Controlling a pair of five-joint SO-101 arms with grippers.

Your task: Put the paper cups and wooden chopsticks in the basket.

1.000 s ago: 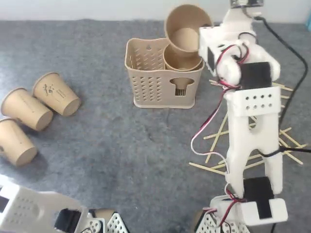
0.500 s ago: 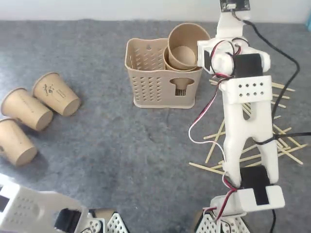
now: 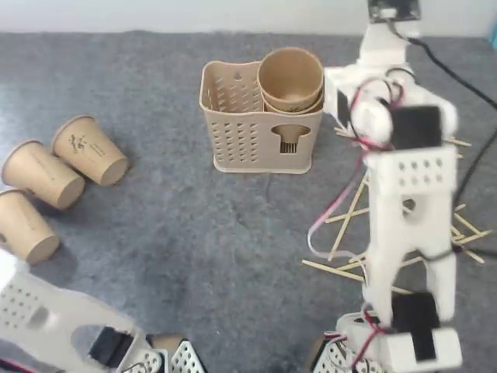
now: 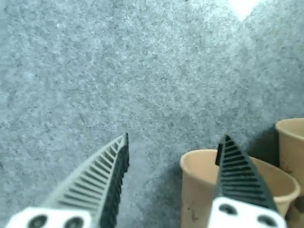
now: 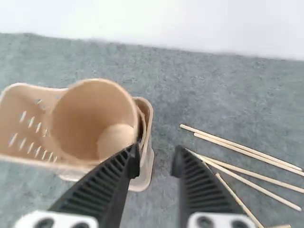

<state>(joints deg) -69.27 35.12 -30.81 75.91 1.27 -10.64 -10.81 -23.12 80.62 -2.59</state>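
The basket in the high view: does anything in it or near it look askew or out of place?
The top paper cup sits nested in another cup in the basket, in the compartment nearer the chopsticks. It pokes above the rim and seems to lean slightly. The chopsticks lie scattered crisscross on the table.
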